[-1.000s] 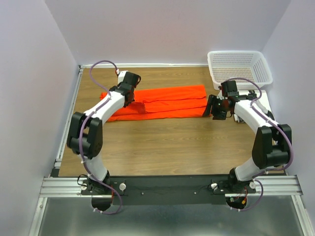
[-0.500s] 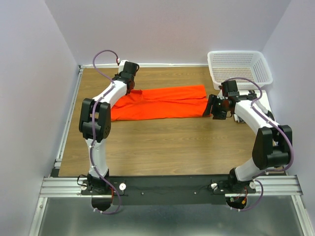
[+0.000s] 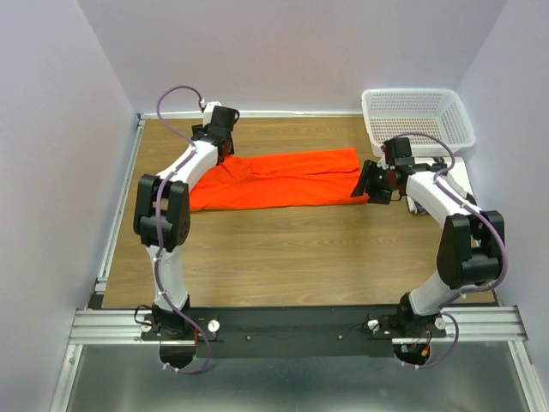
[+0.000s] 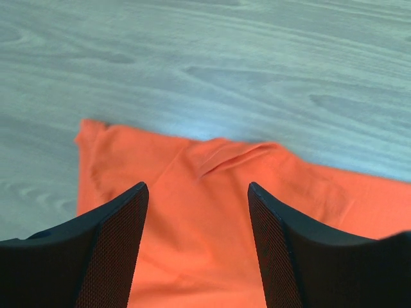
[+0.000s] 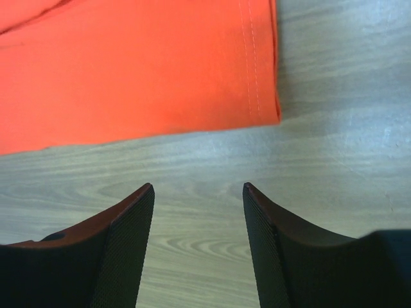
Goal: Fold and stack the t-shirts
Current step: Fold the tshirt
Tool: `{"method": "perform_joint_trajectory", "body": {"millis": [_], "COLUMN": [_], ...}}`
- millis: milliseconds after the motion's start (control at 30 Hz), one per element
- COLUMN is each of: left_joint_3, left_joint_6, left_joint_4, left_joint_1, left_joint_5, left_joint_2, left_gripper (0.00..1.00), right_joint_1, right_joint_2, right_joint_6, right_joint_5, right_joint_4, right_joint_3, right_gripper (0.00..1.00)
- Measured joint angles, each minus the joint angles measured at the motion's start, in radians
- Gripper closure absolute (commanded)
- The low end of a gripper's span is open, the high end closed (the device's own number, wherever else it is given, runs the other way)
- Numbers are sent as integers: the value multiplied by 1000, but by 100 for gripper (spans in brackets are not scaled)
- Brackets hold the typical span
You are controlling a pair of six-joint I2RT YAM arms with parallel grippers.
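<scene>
One bright orange-red t-shirt (image 3: 283, 178) lies as a long flat band across the far half of the wooden table. My left gripper (image 3: 218, 151) hangs over its far left end. In the left wrist view that gripper (image 4: 196, 187) stands open, with the t-shirt (image 4: 212, 167) lying loose below and between the fingers. My right gripper (image 3: 367, 182) sits just off the shirt's right end. It is open (image 5: 198, 186) over bare wood, and the shirt's stitched hem (image 5: 257, 64) lies a little ahead of its fingertips.
A white mesh basket (image 3: 418, 116) stands at the far right corner. A white flat board (image 3: 460, 177) lies under the right arm near the right edge. Purple walls close in the left, far and right sides. Bare wood (image 3: 292, 249) stretches in front of the shirt.
My left gripper carried the shirt's left end toward the far edge, then opened and let it go. The shirt now lies flatter. My right gripper shifted slightly toward the shirt.
</scene>
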Motion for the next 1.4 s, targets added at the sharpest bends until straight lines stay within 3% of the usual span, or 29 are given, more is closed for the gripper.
{"method": "perform_joint_trajectory", "body": {"millis": [167,267,400,667,900,1400], "left_joint_3": [-172,-407,-619,-977,-998,-959], "left_joint_6": [-64,-125,-174,-264,-326,-401], "left_joint_4": [5,24,56,149,261,365], "left_joint_1": [56,165,304,459,463,468], "left_joint_5": [41,110,181,412,532,527], "left_joint_2": [-213,-457,-633,-708,-662,-553], "left_gripper": [23,18,15,14,15,41], "right_joint_1": [-8,-30,-88,-116,-115,-115], "right_joint_2": [37,40,40,29,25,52], "right_joint_6": [51,108,206,355,439,526], "right_joint_5": [-7,-26,-67,-81,-84,-75], "right_joint_4": [66,129,246,396,496,613], "right_joint_3": [-1,-23,-127,-250,-299,-344], "right_gripper": [37,33,29,22,22,31]}}
